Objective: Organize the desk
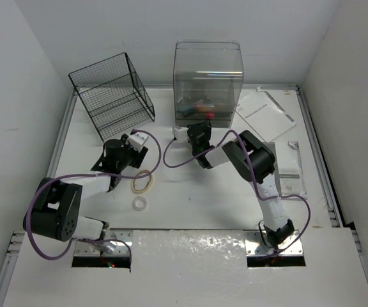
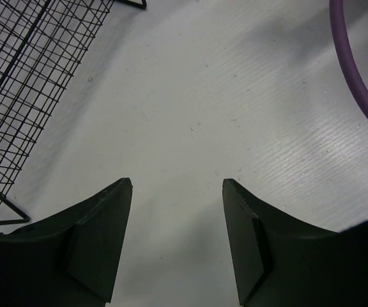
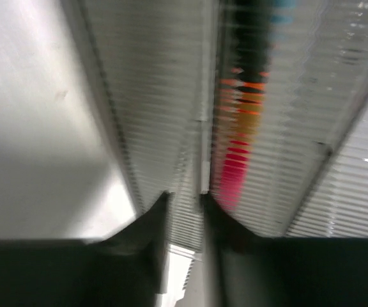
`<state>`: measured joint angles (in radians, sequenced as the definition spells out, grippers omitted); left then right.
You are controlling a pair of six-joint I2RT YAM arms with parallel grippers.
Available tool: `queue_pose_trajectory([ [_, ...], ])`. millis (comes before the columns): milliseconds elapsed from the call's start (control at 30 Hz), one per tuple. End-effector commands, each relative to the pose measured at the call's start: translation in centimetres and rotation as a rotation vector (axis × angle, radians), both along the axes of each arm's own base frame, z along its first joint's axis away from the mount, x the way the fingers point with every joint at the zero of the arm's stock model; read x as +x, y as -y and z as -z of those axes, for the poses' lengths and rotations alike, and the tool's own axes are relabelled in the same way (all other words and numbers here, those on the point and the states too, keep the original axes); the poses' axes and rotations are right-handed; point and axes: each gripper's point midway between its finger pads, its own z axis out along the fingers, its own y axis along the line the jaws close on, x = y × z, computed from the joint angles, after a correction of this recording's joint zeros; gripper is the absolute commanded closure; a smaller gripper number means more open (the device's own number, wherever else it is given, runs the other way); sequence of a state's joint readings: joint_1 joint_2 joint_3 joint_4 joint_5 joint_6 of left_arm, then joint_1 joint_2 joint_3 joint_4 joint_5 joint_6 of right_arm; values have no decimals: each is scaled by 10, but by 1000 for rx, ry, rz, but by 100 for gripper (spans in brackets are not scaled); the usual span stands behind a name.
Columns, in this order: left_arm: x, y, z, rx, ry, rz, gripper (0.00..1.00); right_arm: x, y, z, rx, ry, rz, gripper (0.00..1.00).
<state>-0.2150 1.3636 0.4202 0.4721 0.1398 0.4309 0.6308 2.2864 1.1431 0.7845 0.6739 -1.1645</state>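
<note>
The desk is a white tabletop with a thin raised rim. My left gripper hovers low over it just in front of the black wire basket. In the left wrist view it is open and empty over bare desk. My right gripper is at the front wall of the clear ribbed bin. In the blurred right wrist view its jaws stand close together, right against the bin wall.
The bin holds red, orange and black items. A tan tape ring and a white tape ring lie left of centre. Papers and a small booklet lie at the right. The basket's wire side is left of my left fingers.
</note>
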Motion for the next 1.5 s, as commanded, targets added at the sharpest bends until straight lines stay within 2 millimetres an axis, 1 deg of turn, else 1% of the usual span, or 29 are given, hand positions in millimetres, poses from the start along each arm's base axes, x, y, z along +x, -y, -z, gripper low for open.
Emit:
queue_pose_trajectory([
  [0,14,3,-17,-41,45,0,43,9,1,-31,29,99,29,82],
  [33,15,2,-18,-43,48,0,43,9,0,-29,32,87,19,88],
  [67,15,2,-17,-41,44,0,43,8,0,-28,33,78,17,100],
  [200,16,1,-18,-41,45,-3,43,-1,-3,-23,33,51,-6,100],
  [267,15,1,-17,-41,42,-1,43,-11,-4,-17,25,35,-22,100],
  [300,15,1,-16,-40,41,-1,43,-15,-4,-20,31,38,-27,100],
  [367,15,2,-17,-42,40,3,43,-35,-5,-9,24,1,-58,100],
  [433,15,2,-16,-42,37,4,43,-48,-10,-5,31,-19,-89,100],
  [533,16,2,-17,-41,39,2,44,-75,-26,-1,20,-39,-145,100],
  [600,15,2,-16,-41,38,2,44,-90,-26,-2,36,-44,-146,100],
  [633,15,2,-16,-39,38,3,44,-100,-35,-2,42,-47,-168,100],
  [667,15,2,-16,-39,35,3,44,-108,-36,-1,46,-51,-174,100],
  [700,15,2,-16,-39,37,3,44,-118,-31,1,53,-53,-162,100],
  [733,15,2,-16,-38,34,5,44,-126,-35,-4,68,-39,-173,100],
  [767,15,2,-15,-38,32,6,44,-136,-28,1,58,-49,-171,100],
  [800,15,2,-17,-39,35,6,44,-139,-26,-6,85,-21,-164,100],
  [867,15,3,-16,-39,32,9,44,-143,-18,-7,88,-7,-149,100],
  [900,15,3,-16,-40,30,10,44,-142,-15,-13,79,18,-137,99],
  [1033,14,3,-15,-34,30,16,44,-142,-15,-25,67,42,-133,71],
  [1067,14,3,-15,-33,29,17,43,-144,-16,-32,90,47,-138,60],
  [1100,14,3,-15,-31,29,16,43,-149,-18,-32,119,36,-140,30],
  [1133,14,3,-14,-29,27,18,43,-154,-17,-42,158,47,-144,18],
  [1167,13,3,-13,-28,24,20,43,-158,-17,-45,202,44,-138,10],
  [1233,13,4,-12,-30,18,25,43,-169,-21,-52,258,33,-150,6],
  [1300,13,6,-12,-34,12,40,43,-182,-26,-62,385,-17,-142,4],
  [1333,11,7,-10,-34,-3,49,43,-189,-42,-60,552,-89,-167,3],
  [1400,7,20,-11,-12,-7,157,43,-210,-53,-65,686,-230,-200,1],
  [1433,2,23,-7,11,-73,205,43,-225,-66,-72,824,-306,-250,1],
  [1467,-17,23,10,29,-167,243,42,-231,-72,-66,869,-353,-260,1],
])
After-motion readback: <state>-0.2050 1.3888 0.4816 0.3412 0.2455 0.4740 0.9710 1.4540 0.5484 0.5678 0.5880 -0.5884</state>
